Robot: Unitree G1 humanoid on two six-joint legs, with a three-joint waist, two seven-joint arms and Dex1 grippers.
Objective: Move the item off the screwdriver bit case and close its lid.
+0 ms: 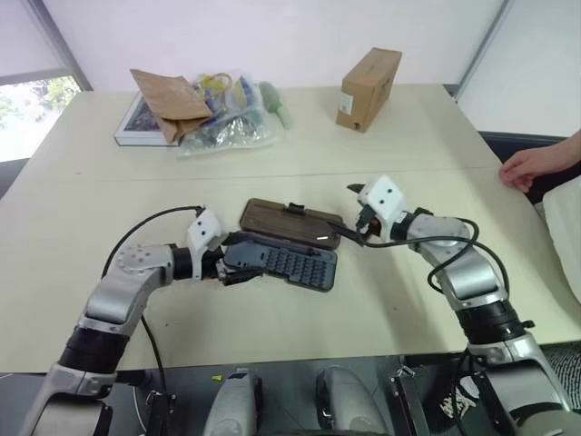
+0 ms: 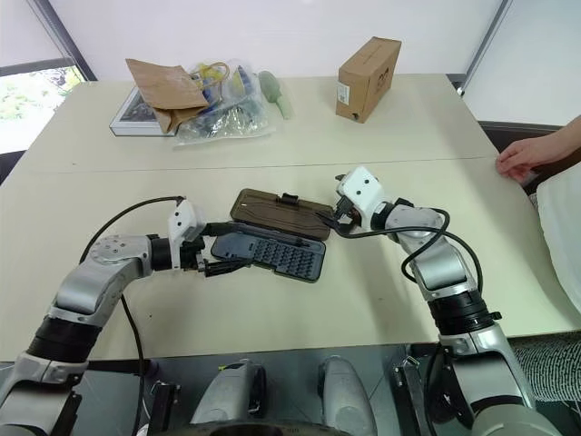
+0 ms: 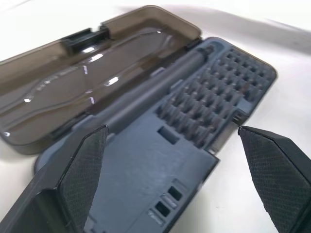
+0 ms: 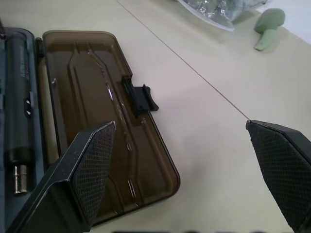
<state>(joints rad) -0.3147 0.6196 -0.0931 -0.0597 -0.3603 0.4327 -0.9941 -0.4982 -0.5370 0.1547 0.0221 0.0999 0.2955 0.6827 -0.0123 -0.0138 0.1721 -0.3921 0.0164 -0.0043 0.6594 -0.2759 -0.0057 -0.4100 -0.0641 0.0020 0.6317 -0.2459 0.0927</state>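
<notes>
open bit case between 2 spread grippers

beige table (image 1: pixel 272 327) is seen under everything, with a white wall behind. the screwdriver bit case (image 1: pixel 295 264) is laid open near the middle of the table, its slate-grey tray toward the robot, and the lid (image 1: pixel 289 221) is folded flat on the far side, brown ribbed face up, a small black latch (image 4: pixel 141 98) on its far long edge. a pale sliver of light is seen by the hinge line near the case's right end. the left gripper (image 3: pixel 170 160) is held at the tray's left end, fingers spread wide, nothing between them. the right gripper (image 4: pixel 180 160) is held at the lid's right end, equally wide and empty. a cardboard box (image 1: pixel 369 89) and a heap of bags (image 1: pixel 204 109) are left at the far edge. a person's hand (image 1: pixel 536 166) is rested at the right edge.
</notes>
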